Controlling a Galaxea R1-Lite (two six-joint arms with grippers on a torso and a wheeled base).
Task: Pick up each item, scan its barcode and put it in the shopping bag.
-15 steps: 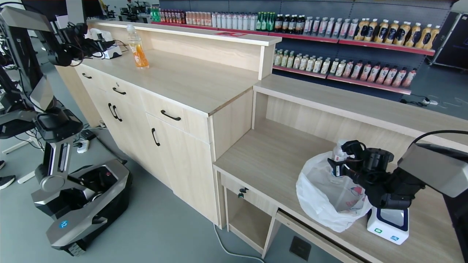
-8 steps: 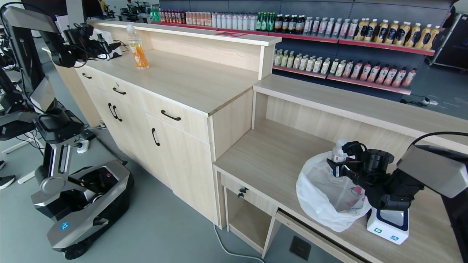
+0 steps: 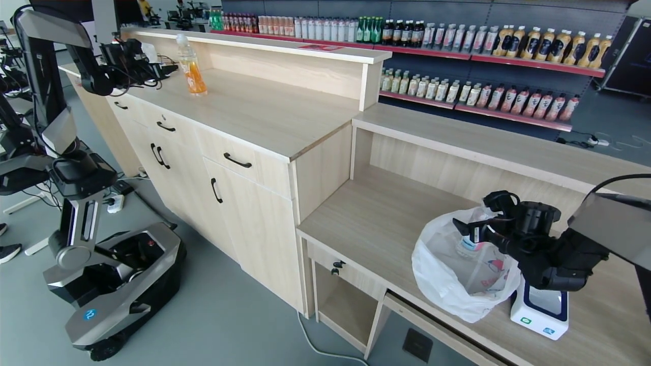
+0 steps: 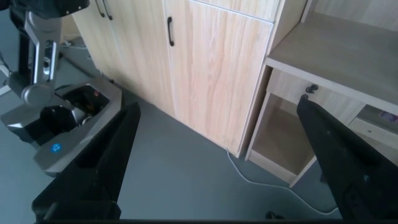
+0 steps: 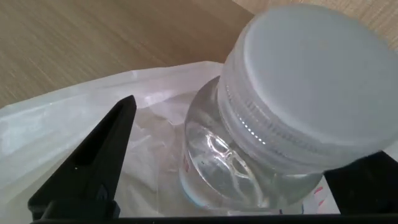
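A clear water bottle (image 3: 465, 246) with a white cap (image 5: 298, 81) stands inside the white shopping bag (image 3: 447, 284) on the low desk. My right gripper (image 3: 475, 231) hovers over the bag's mouth. It is open, its fingers (image 5: 93, 168) on either side of the bottle neck and apart from it. A white barcode scanner (image 3: 540, 310) sits just right of the bag. My left gripper (image 4: 217, 155) is open and holds nothing, above the floor before the cabinets. An orange drink bottle (image 3: 190, 66) stands upright on the high counter.
Another robot (image 3: 101, 284) stands on the floor at the left, its arm's gripper (image 3: 152, 68) close beside the orange bottle. Store shelves (image 3: 457, 51) lined with bottles run along the back. The desk (image 3: 376, 218) left of the bag is bare wood.
The water bottle has sunk from my right gripper down into the bag, and the gripper has risen slightly. The other robot's arm has moved right, toward the orange bottle.
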